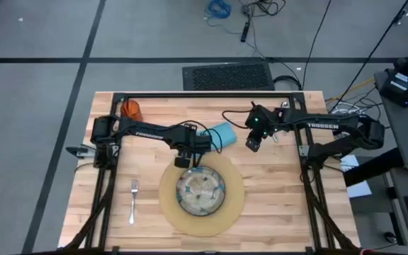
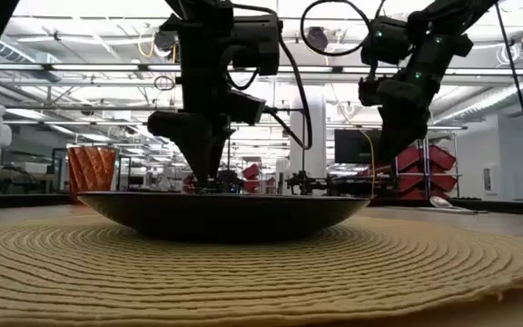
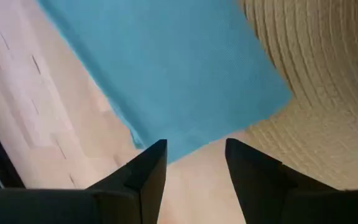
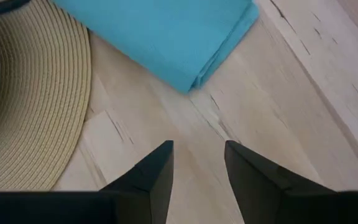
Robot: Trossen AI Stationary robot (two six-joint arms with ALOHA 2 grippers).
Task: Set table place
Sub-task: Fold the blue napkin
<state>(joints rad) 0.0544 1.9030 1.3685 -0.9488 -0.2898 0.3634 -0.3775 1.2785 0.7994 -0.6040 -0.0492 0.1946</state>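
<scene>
A teal napkin point(image 1: 222, 134) lies folded on the table point(image 1: 289, 205), just beyond the round tan mat point(image 1: 202, 219). The mat carries a speckled plate point(image 1: 200, 191). My left gripper point(image 1: 186, 159) is open and hangs low between the plate's far rim and the napkin, its fingertips point(image 3: 156, 151) at the napkin's edge point(image 3: 185, 146). My right gripper point(image 1: 252, 144) is open and raised above bare wood to the right of the napkin point(image 4: 160, 31). A fork point(image 1: 133, 198) lies left of the mat. An orange cup point(image 1: 131, 110) stands at the far left. My left gripper comes from above, with its open fingers at the napkin's edge point(image 3: 185, 146) nearest the mat. I cannot tell whether a fingertip touches the cloth. The napkin lies flat on the table.
The table's black frame rail point(image 1: 204, 95) runs along the far edge. Bare wood lies right of the mat point(image 1: 282, 184) and between the fork and the near edge. In the low view the plate point(image 2: 234, 213) and mat point(image 2: 261, 272) fill the foreground.
</scene>
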